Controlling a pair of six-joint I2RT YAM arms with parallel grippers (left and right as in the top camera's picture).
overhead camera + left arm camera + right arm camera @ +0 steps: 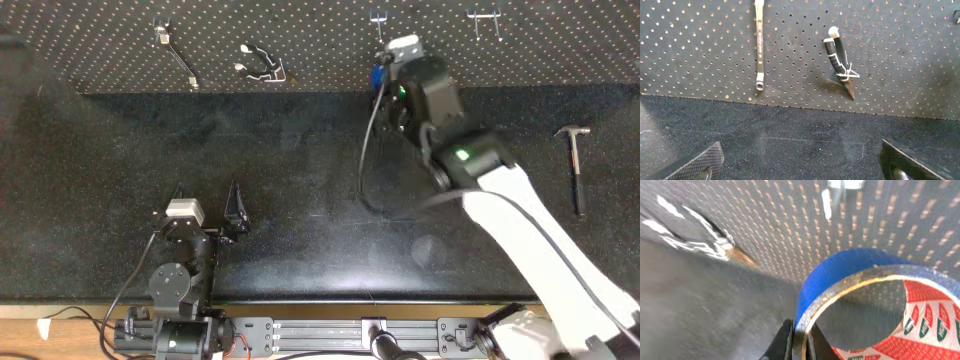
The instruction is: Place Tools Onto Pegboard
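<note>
At seven o'clock on the black table (300,180), the left gripper (208,200) sits low near its arm's base, its fingers spread wide with nothing between them. Its wrist view shows the gripper (800,167) facing the pegboard (900,55) across a stretch of bare mat. At ten o'clock on the pegboard (90,40), a wrench (180,55) hangs upright on the board, seen from the left wrist as a slim silver bar (759,45) with its ring end down. Just right of it, at eleven o'clock, a pair of pliers (262,65) with black-and-white handles (840,57) also hangs on the board, nose pointing down toward the table. At twelve o'clock the right gripper (385,75) is up against the board's lower edge, clamped on a roll of blue tape (377,78). The right wrist view shows the gripper (799,345) pinching the roll's wall, one finger (785,340) outside the ring and the other inside, with the roll of blue tape (840,280) held just below a metal hook (826,202). A second hook (484,20) stands bare at one o'clock. At three o'clock a hammer (575,165) lies flat on the table, head toward the board, well apart from both grippers.
</note>
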